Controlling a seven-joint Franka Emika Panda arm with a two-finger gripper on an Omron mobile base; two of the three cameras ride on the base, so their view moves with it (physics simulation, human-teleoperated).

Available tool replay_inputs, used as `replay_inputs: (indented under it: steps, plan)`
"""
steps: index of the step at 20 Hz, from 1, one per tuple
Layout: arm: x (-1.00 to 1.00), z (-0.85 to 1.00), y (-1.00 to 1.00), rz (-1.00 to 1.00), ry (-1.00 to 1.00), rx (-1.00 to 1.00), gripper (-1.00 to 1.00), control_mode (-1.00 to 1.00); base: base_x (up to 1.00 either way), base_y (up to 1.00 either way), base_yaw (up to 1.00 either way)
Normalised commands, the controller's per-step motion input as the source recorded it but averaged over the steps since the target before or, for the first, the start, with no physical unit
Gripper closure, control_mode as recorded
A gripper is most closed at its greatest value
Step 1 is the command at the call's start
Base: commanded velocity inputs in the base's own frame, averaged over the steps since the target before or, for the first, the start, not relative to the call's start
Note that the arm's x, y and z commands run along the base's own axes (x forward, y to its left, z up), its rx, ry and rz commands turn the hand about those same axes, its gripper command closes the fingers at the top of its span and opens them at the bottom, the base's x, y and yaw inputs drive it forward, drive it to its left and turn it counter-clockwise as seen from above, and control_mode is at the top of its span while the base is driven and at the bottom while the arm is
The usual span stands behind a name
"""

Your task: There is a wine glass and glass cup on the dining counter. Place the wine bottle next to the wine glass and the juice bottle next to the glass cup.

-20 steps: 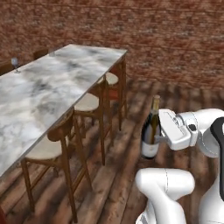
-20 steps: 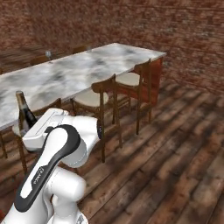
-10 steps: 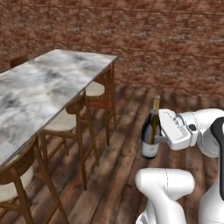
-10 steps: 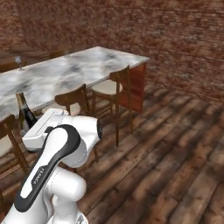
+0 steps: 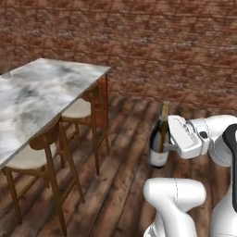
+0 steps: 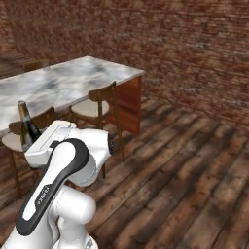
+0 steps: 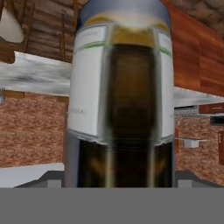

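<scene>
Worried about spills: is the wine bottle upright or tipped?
Upright: the wine bottle stands vertical in the tool, neck up, above the wooden floor.

even, soft rendered light, faint shadows, coarse textures; the close wine bottle (image 7: 122,96) looks blurred.

place: home dining area | cues: marble dining counter (image 5: 41,92), wooden chairs (image 5: 44,152), brick wall (image 5: 162,41), plank floor (image 6: 194,175)
</scene>
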Motion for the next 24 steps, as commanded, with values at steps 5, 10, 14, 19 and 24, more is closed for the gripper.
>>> replay_inputs:
  steps: [5,10,14,19,24]
  plan:
    - [0.00,0.00,0.00,0.00,0.00,0.00,1.00,1.00,1.00,-1.00,0.03]
    - [0.00,0.00,0.00,0.00,0.00,0.00,1.00,1.00,0.99,-1.00,0.13]
    - [0.00,0.00,0.00,0.00,0.00,0.00,1.00,1.00,0.96,-1.00,0.19]
    - [0.00,0.00,0.00,0.00,0.00,0.00,1.00,1.00,0.91,-1.00,0.21]
    - [0.00,0.00,0.00,0.00,0.00,0.00,1.00,1.00,0.85,-1.00,0.23]
